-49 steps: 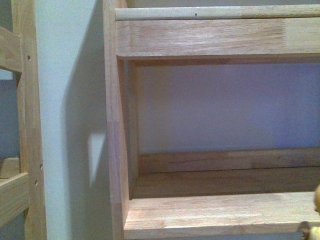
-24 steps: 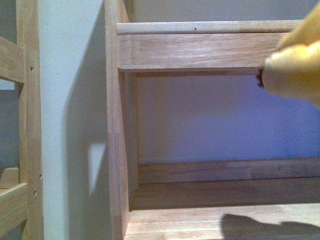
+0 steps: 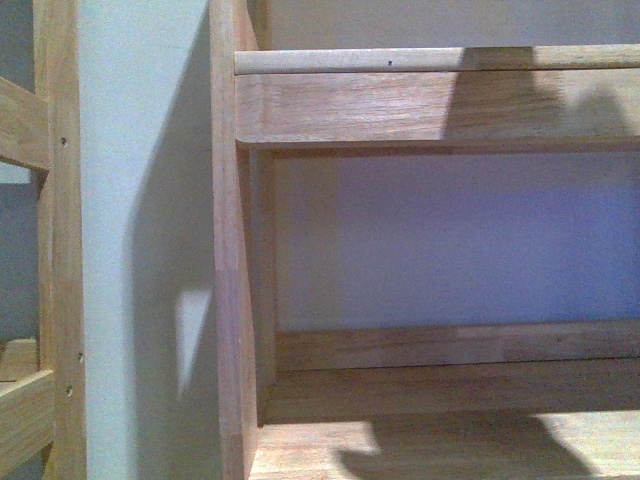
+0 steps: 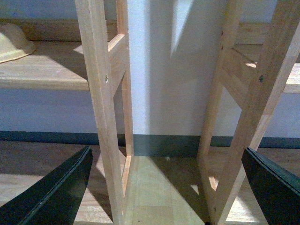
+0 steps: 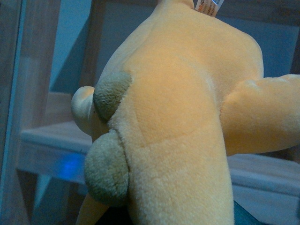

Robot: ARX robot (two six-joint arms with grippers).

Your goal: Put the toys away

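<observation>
Now, plush toy (image 5: 178, 117): fills the right wrist frame, shelf behind; absent from the front view.
Right gripper: hidden behind it; we cannot tell its grip.
Left gripper (image 4: 166, 154): fingers wide apart, idle.
Shelf (image 3: 450, 385): we should carry the toy deep past the front board, lower, then release.

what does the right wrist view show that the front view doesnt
Only the right wrist view: the plush toy, orange-yellow with darker rounded patches, filling most of the frame, with a label at its edge. Only the front view: the round rail along the upper board, a second wooden frame at far left, and a shadow on the lower board. Both: the wooden shelf against a wall.
</observation>
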